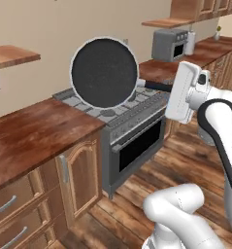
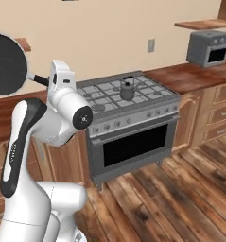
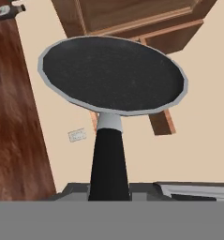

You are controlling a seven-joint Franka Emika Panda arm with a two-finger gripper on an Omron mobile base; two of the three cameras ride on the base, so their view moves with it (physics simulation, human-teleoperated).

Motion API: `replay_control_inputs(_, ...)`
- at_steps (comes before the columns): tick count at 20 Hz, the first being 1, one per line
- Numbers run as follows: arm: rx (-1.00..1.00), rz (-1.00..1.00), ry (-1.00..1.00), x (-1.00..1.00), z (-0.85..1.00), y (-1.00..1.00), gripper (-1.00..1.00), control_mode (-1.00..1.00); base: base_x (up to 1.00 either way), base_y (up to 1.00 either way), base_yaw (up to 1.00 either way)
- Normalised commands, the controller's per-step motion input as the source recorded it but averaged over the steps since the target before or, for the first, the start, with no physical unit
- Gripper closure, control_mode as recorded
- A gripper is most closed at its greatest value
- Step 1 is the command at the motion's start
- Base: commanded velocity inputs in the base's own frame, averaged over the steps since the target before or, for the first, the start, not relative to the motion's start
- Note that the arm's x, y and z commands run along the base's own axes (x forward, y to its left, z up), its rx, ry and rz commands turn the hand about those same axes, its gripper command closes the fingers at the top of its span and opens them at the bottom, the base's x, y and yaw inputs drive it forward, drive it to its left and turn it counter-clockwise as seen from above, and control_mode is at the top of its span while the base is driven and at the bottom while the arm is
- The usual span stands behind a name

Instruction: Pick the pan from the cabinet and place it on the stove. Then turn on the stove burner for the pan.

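Holding the pan (image 1: pixel 104 73) by its handle, pinched in the gripper (image 1: pixel 172 88), not yet above the stove (image 2: pixel 126 97); placing and burner ignition remain.

Small grey kettle (image 2: pixel 127 89) at centre of the right base view, grey toaster oven (image 2: pixel 209 48) on the wooden counter (image 2: pixel 190 75) at upper right, wall outlet (image 2: pixel 152 45) above, lower drawers (image 2: pixel 223 111) at right edge, plank floor (image 2: pixel 180 198) across the bottom.

Pan (image 1: pixel 104 73) matt, grainy; counter (image 1: pixel 35 131) glossy wood.
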Motion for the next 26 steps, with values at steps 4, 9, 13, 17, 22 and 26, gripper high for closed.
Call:
replay_control_inputs(4,0.00,0.00,0.00,0.00,0.00,0.00,1.00,1.00,0.54,-0.02,0.39)
replay_control_inputs(9,0.00,0.00,0.00,0.00,0.00,0.00,1.00,1.00,0.62,-0.18,0.40)
replay_control_inputs(13,0.00,0.00,0.00,0.00,0.00,0.00,1.00,1.00,0.61,-0.29,0.40)
replay_control_inputs(17,0.00,0.00,0.00,0.00,0.00,0.00,1.00,1.00,0.56,-0.25,0.39)
replay_control_inputs(22,0.00,0.00,0.00,0.00,0.00,0.00,1.00,1.00,0.54,-0.20,0.32)
replay_control_inputs(26,0.00,0.00,0.00,0.00,0.00,0.00,1.00,1.00,0.59,-0.14,0.20)
